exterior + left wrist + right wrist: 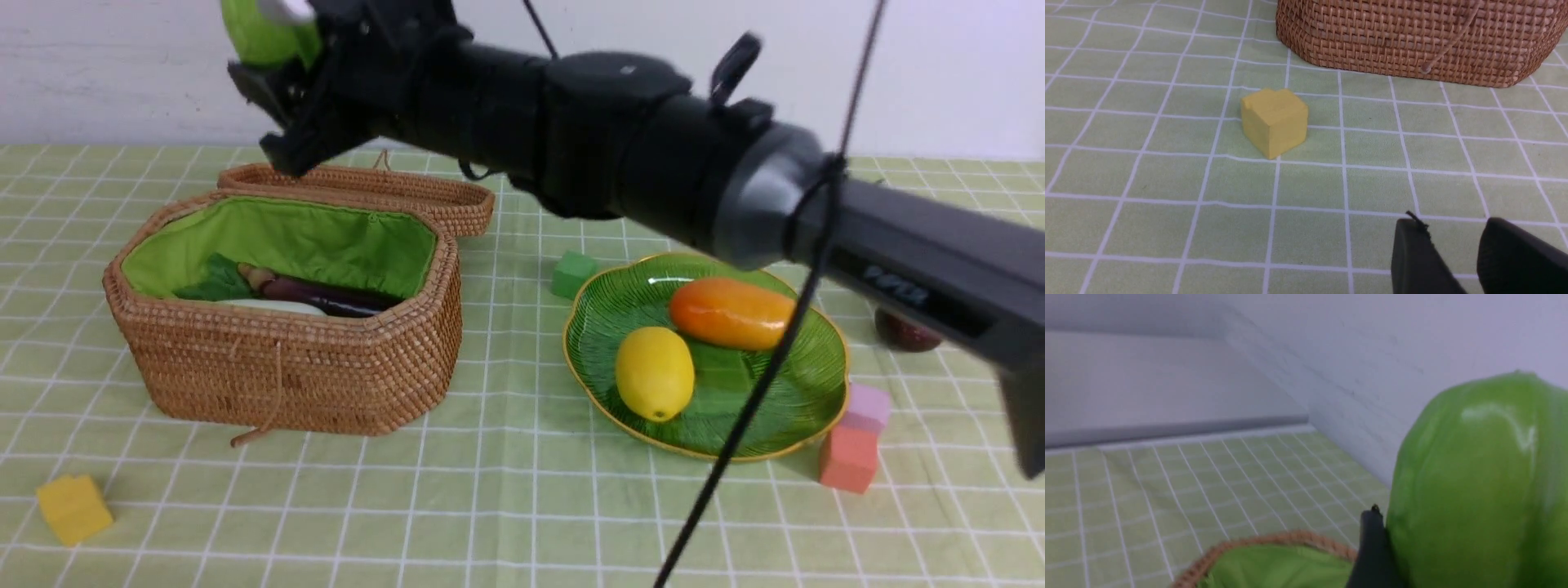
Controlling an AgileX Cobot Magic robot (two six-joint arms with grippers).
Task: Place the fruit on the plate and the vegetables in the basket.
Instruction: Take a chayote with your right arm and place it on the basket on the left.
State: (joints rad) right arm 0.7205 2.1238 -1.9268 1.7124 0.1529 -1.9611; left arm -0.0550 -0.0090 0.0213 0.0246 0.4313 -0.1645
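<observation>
One dark fruit (904, 333) sits half-hidden behind right arm (653, 155).

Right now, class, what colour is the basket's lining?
Bright green, inside the brown wicker basket; the lining shows best in the front view.

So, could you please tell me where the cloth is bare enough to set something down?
Free: the strip between basket and plate, and the front stretch right of the yellow cube. Crowded: the plate's right edge, with pink cube and orange-red cube.
</observation>
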